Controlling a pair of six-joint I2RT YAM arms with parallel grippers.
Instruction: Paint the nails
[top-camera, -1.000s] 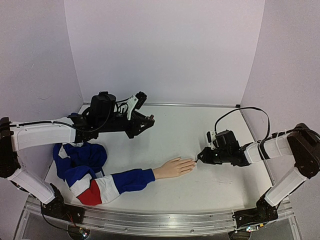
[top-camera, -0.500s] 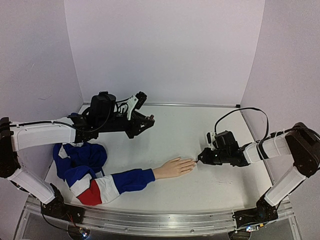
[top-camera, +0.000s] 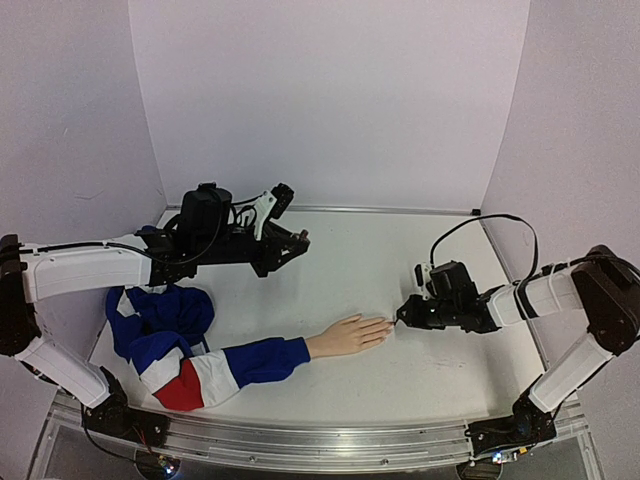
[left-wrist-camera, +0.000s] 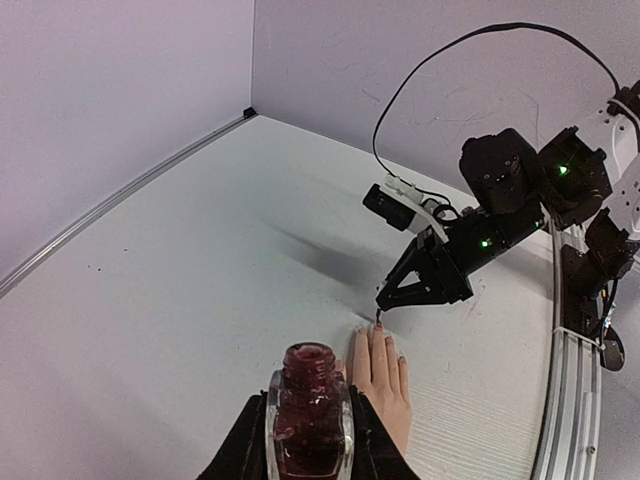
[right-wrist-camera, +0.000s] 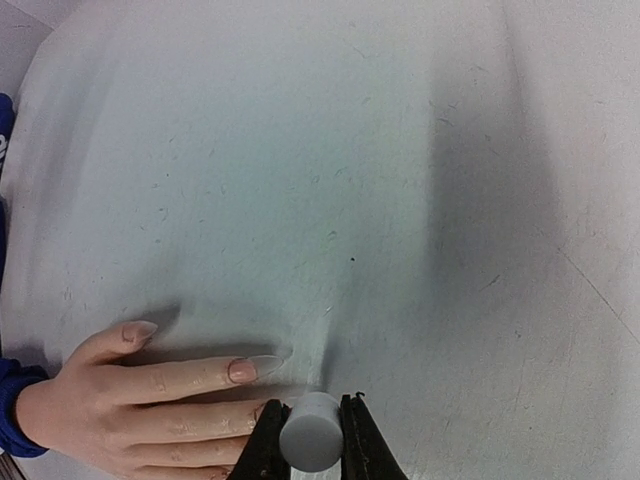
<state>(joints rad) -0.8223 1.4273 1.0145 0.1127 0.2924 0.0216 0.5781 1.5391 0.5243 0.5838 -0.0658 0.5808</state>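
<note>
- The peach-coloured plastic mannequin hand (top-camera: 347, 335) lies palm down on the white bench (top-camera: 380, 255), with its fingers pointing toward the right arm (top-camera: 530, 295).
- Its blue, white and red fabric sleeve (top-camera: 215, 365) trails off to the left and bunches up near the left arm (top-camera: 80, 270).
- The tiny nails (right-wrist-camera: 241, 371) sit at the fingertips, near the middle of the bench and just beside the right jaws.
- The left jaws are clamped on a small uncapped glass bottle of dark red polish (left-wrist-camera: 308, 405), held upright above the bench, well apart from the hand.
- The right jaws are clamped on a pale grey round cap (right-wrist-camera: 310, 430).
- From the left wrist view, a thin dark brush (left-wrist-camera: 378, 319) under those jaws reaches down to a fingertip.
</note>
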